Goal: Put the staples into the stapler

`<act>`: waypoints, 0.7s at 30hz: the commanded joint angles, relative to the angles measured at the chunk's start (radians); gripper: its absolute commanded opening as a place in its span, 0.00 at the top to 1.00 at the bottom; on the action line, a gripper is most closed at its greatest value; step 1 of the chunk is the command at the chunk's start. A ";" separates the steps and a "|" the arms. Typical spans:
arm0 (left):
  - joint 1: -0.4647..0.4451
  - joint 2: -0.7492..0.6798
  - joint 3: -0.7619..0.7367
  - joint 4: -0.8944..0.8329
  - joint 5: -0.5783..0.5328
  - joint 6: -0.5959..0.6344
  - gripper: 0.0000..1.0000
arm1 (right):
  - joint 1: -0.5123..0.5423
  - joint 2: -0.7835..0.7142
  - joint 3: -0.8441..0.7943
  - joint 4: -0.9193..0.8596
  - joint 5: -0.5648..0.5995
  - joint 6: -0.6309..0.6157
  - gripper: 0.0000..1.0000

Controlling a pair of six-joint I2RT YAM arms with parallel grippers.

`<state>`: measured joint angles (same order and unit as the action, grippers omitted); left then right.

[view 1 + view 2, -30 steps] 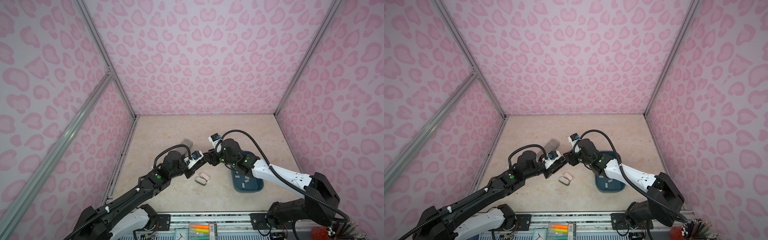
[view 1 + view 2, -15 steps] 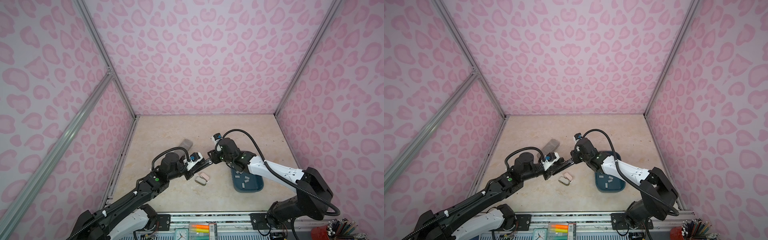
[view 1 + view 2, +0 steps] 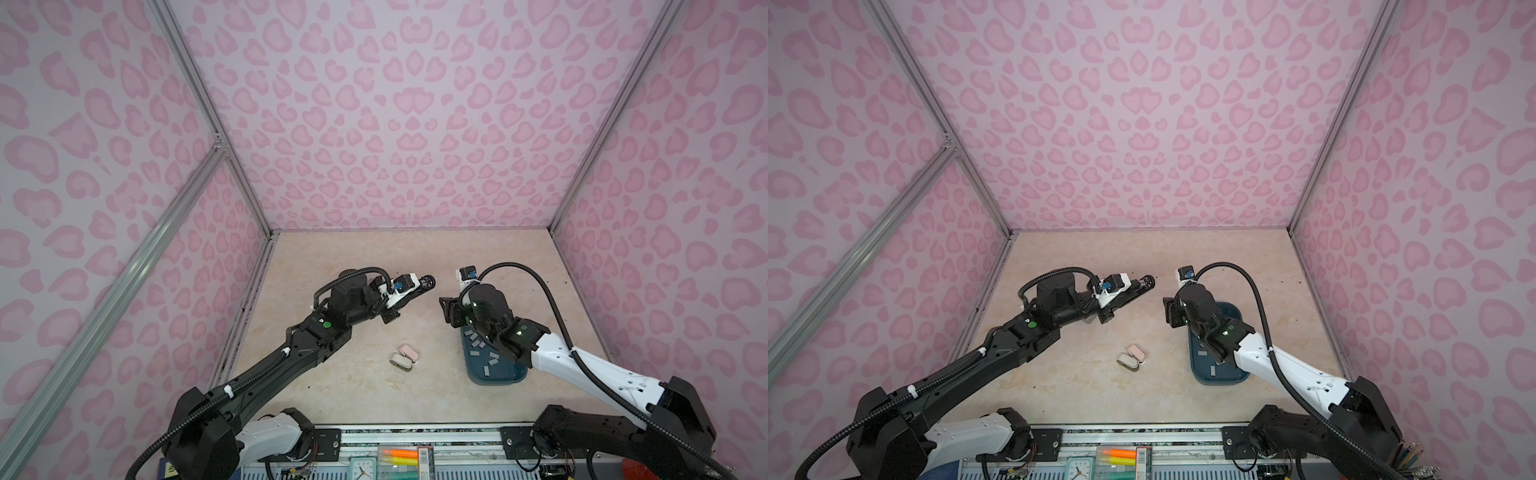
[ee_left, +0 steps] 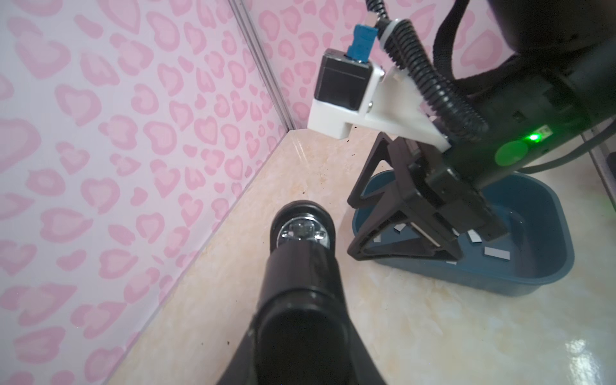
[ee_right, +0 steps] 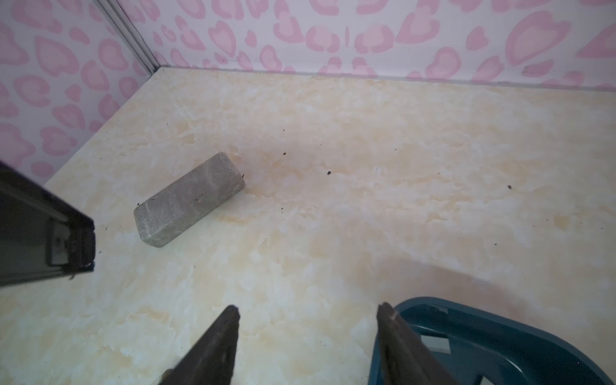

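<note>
My left gripper (image 3: 398, 300) is shut on the black stapler (image 3: 417, 286), which it holds above the table with the nose toward the right arm. In the left wrist view the stapler (image 4: 300, 273) runs away from the camera to its metal end. My right gripper (image 3: 449, 312) hangs open and holds nothing, a short way right of the stapler's nose (image 5: 50, 233), at the far end of the dark blue tray (image 3: 496, 380). Several small silver-grey staples (image 3: 478, 354) lie loose in the tray (image 4: 550, 276). The right fingers (image 5: 230, 320) stand wide apart over bare table.
Two small pale cases (image 3: 404, 356), one pink and one beige, lie between the arms near the front. A grey speckled block (image 5: 190, 198) lies on the table toward the back left. Pink patterned walls close off three sides.
The right gripper has drawn back from the stapler's nose toward the tray and opened wider. The left arm has carried the stapler farther back and higher.
</note>
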<state>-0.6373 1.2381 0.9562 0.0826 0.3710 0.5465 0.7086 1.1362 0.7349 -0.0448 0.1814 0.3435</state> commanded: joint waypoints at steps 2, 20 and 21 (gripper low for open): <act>0.005 0.083 0.273 -0.411 0.139 0.387 0.96 | -0.002 -0.120 -0.122 0.193 0.090 -0.051 0.27; -0.099 0.261 0.442 -1.061 -0.063 0.893 0.96 | 0.155 -0.216 -0.394 0.639 -0.307 -0.507 0.35; -0.125 0.280 0.449 -1.074 -0.095 0.894 0.96 | 0.164 -0.200 -0.385 0.632 -0.320 -0.516 0.36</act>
<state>-0.7181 1.4830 1.3758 -0.9348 0.3546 1.3991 0.8589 0.9096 0.3344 0.5777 -0.0883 -0.1131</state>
